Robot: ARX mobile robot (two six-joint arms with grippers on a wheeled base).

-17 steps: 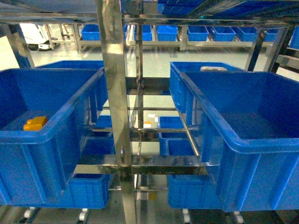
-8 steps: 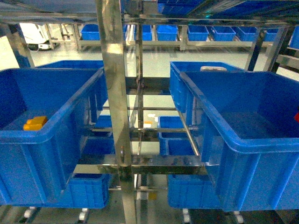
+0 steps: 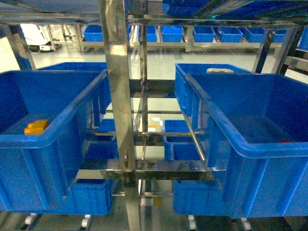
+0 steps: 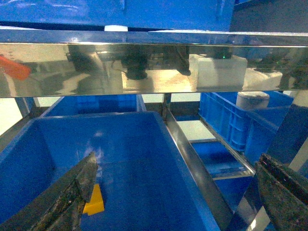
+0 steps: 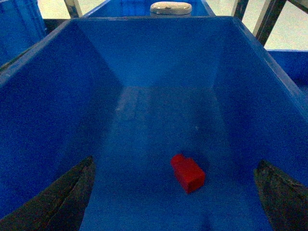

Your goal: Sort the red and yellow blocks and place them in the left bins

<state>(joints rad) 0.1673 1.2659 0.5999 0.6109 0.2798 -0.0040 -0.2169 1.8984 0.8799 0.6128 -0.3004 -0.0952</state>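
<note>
— Where do the blocks lie?
— On the floor of the right-hand crate [image 5: 144, 62] sits the red block [image 5: 188, 173], lying askew toward the near right part of the floor, clear of every wall. The yellow block [image 3: 36, 127] lies in the left-hand crate [image 3: 53, 139], clear of that crate's left wall, near its front rim; the left wrist view shows it as well [image 4: 94, 200], partly hidden behind a finger.

— And the grippers?
— The right gripper [image 5: 175, 197] hangs above its crate, looking down into it, jaws spread wide with nothing between them — one dark finger [image 5: 62, 197] at each lower corner of the view. The left gripper [image 4: 185, 197] is also wide apart and empty, held at about rim height over the left-hand crate.

— What stands around?
— A steel rack post [image 3: 118, 96] rises between the two crates, and a polished crossbeam [image 4: 154, 62] runs across just above the left gripper. Behind the right-hand crate a white rounded object [image 5: 170, 7] rests at the far rim. More blue crates [image 3: 180, 139] sit on the lower shelves — others line the far wall.
</note>
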